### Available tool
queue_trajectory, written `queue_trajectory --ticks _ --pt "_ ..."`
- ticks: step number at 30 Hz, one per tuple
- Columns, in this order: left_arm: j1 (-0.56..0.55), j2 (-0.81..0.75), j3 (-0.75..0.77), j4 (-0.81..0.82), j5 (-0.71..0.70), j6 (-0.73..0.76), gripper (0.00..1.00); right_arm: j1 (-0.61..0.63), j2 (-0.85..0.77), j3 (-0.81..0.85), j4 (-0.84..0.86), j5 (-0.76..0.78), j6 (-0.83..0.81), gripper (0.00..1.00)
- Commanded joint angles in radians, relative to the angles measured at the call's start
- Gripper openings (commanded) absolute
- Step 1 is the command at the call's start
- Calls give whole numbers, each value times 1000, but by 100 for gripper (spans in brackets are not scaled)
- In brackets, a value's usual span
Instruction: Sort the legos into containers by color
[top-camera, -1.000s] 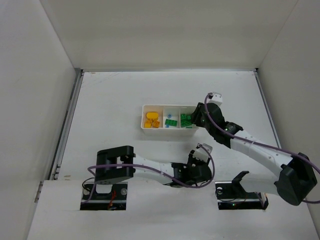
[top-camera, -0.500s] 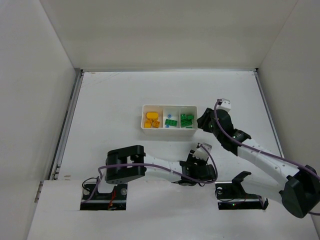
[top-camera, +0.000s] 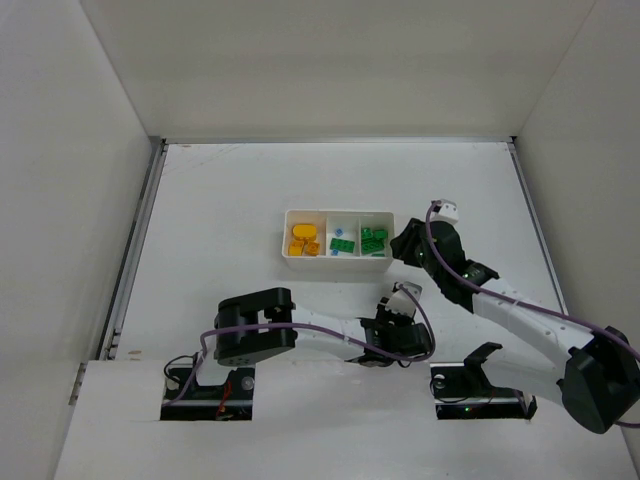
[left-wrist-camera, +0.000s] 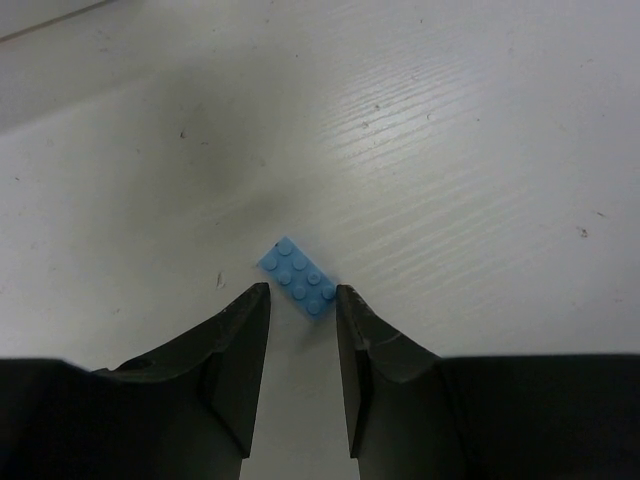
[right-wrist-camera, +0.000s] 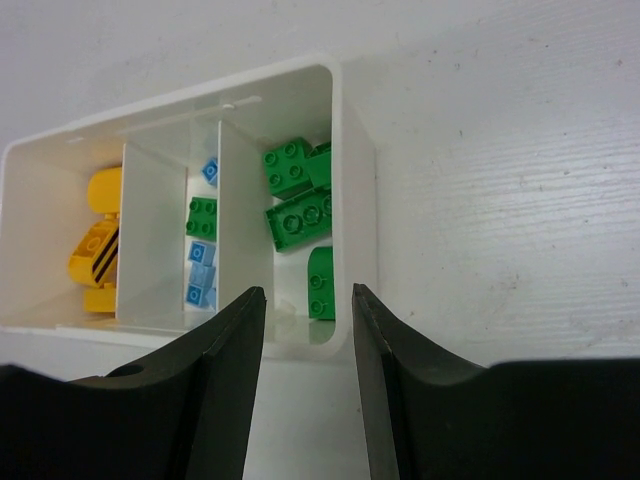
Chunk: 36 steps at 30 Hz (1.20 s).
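The left gripper reaches low over the white table. Its two dark fingers stand a narrow gap apart and are clamped on nothing. A single light blue brick lies flat on the table right at the fingertips, studs up in two rows, turned at a slant to the fingers. Its near end sits just inside the mouth of the gap, close against the right-hand finger; whether it touches that finger cannot be told. In the top view this spot is near the front of the table, between the two arm bases and well apart from the tray. The brick itself is hidden under the wrist in that view.

The tray is white, with three square compartments side by side, and stands near the middle of the table. The left compartment holds the yellow-orange bricks. One of them is marked with dark diagonal stripes; whether it carries any lettering cannot be read at this size. The middle compartment holds small light blue bricks together with one green brick. The right compartment holds the green bricks, which lie loosely against one another.

The right gripper hovers just beside the tray's right end, pointed toward the green compartment. Its fingers are apart with nothing between them.
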Motion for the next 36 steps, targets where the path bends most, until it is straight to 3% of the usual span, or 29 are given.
queue_trajectory --ticks 1,15,24,28,36 --pt "8 7 15 -30 -33 -136 29 0 -14 -5 62 -17 7 46" --pt "61 47 13 -33 -65 -133 34 0 -29 -8 59 -17 7 46" --pt "70 41 -20 -32 -65 -81 21 0 -58 -5 40 -19 9 46" --pt "77 15 -72 -23 -76 -53 20 0 -75 -1 28 -19 7 46" --pt "76 19 -86 17 -85 -37 31 0 -81 -2 26 -31 11 46"
